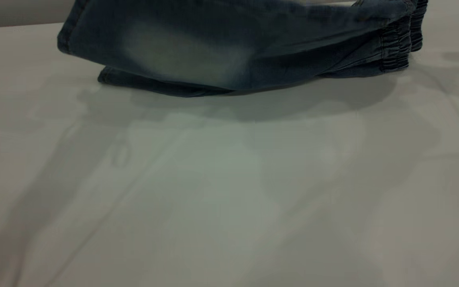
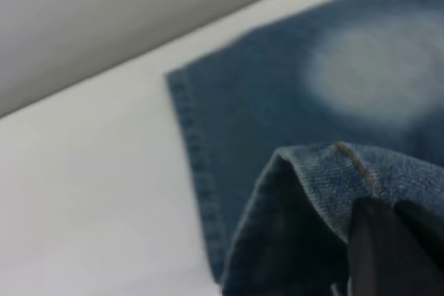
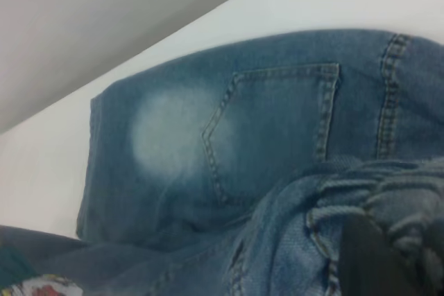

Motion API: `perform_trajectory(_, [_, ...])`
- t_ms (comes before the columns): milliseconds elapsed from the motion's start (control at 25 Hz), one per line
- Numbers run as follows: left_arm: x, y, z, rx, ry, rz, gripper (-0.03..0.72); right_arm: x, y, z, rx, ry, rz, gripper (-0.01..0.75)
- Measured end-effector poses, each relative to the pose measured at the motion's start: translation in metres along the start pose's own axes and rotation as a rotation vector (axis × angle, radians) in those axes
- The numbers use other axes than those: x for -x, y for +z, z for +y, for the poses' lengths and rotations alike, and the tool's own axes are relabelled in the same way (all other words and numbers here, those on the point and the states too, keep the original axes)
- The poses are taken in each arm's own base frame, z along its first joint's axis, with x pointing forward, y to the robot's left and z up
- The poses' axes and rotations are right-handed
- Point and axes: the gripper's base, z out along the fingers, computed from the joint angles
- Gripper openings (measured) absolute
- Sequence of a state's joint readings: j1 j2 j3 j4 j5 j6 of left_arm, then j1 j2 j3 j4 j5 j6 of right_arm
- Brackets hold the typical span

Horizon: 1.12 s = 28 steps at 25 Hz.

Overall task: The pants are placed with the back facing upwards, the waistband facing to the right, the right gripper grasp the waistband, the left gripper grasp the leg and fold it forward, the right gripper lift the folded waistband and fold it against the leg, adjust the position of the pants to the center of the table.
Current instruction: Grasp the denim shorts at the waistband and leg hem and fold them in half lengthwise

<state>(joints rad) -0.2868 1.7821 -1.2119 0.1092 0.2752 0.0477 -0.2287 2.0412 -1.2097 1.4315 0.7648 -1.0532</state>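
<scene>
Pants [image 1: 197, 56], faded blue denim, hang lifted over the table [image 1: 229, 191]; both grippers' jaws clamp folds

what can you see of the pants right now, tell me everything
The pants are short blue denim with faded pale patches, a stitched patch pocket and a gathered elastic waistband at the exterior view's right. They are partly lifted and doubled over: the upper layer hangs above a lower fold resting on the white table. The left gripper pinches a raised leg hem; the right gripper holds bunched waistband fabric. A bit of coloured print shows in the right wrist view.
</scene>
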Motion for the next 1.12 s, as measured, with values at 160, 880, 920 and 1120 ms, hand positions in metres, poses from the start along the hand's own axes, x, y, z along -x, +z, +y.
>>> perform_trajectory(160, [0.003, 0.009, 0.017, 0.031, -0.028, -0.001, 0.031, 0.007, 0.008, -0.005, 0.008, 0.0, -0.001, 0.027])
perform_trajectory(880, [-0.009, 0.078, 0.02, 0.03, -0.033, -0.015, 0.031, 0.013, 0.047, -0.023, 0.01, -0.011, 0.023, 0.027])
perform_trajectory(920, [-0.009, 0.08, 0.02, 0.03, -0.033, -0.022, 0.031, 0.013, 0.047, -0.023, 0.008, -0.018, 0.022, 0.029])
perform_trajectory(1120, [-0.008, 0.087, 0.02, 0.03, -0.033, -0.047, 0.031, 0.013, 0.047, -0.023, 0.008, -0.02, 0.022, 0.081])
